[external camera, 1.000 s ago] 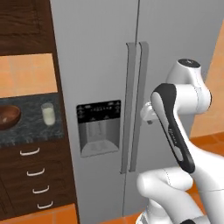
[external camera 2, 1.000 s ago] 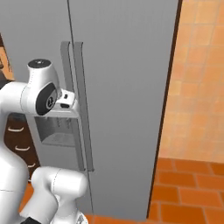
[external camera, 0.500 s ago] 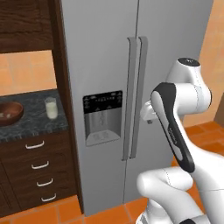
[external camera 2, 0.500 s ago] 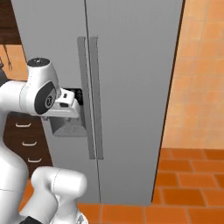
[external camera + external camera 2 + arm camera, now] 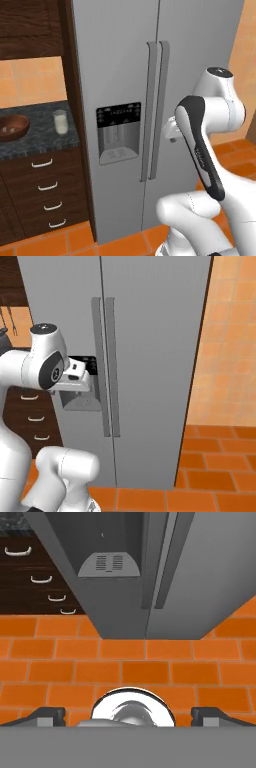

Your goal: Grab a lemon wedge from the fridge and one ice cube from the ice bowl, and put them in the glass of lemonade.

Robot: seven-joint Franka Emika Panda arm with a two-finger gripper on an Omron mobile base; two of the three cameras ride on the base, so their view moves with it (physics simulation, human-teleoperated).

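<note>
The grey steel fridge [image 5: 190,60] stands in front of me with both doors shut; its long handles [image 5: 156,110] meet at the middle and a black dispenser panel [image 5: 118,116] sits in the left door. The lemon wedge is hidden. On the dark counter at the left, the reddish-brown ice bowl [image 5: 13,127] holds small whitish ice cubes [image 5: 5,129], and the glass of lemonade [image 5: 61,121] stands to its right. My gripper [image 5: 129,716] hangs open and holds nothing, pointing down at the floor before the fridge [image 5: 190,572]. It is well short of the handles [image 5: 106,366].
Dark wooden drawers [image 5: 47,192] sit under the counter left of the fridge, with dark cabinets [image 5: 30,27] above. An orange tiled wall [image 5: 232,346] runs on the right of the fridge. Orange brick floor [image 5: 150,657] lies before it.
The whole picture has shifted in both base views, so the base has driven relative to the fridge. The arm keeps the same pose and the gripper stays open.
</note>
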